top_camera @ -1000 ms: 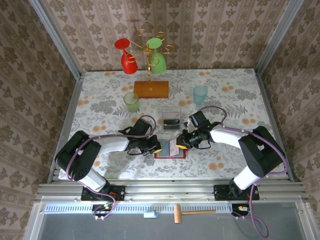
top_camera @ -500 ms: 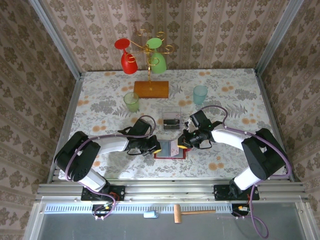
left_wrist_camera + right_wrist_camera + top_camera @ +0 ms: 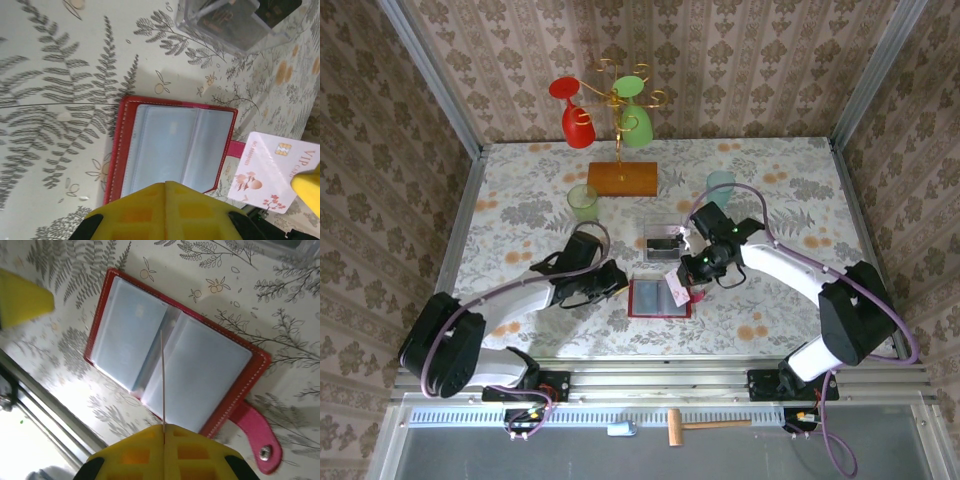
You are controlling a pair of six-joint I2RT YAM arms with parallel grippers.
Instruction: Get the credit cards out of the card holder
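Observation:
The red card holder [image 3: 660,298] lies open and flat on the table, its greyish pockets [image 3: 170,147] facing up and its red tab [image 3: 255,432] sticking out to the side. My right gripper [image 3: 687,273] hangs over the holder's right edge, shut on a white-and-pink credit card [image 3: 272,172]. In the right wrist view that card [image 3: 162,375] shows edge-on, rising from between the fingertips [image 3: 164,426]. My left gripper [image 3: 616,283] sits just left of the holder, shut with nothing in it [image 3: 165,184].
A clear plastic box [image 3: 663,241] holding dark cards stands just behind the holder. Further back are a green glass [image 3: 583,203], a teal glass [image 3: 720,185] and a wooden stand [image 3: 622,178] with red and green cups.
My right gripper closed on the white-and-pink card and lifted it out of the holder, moving up and back. My left gripper drew back left off the holder's edge.

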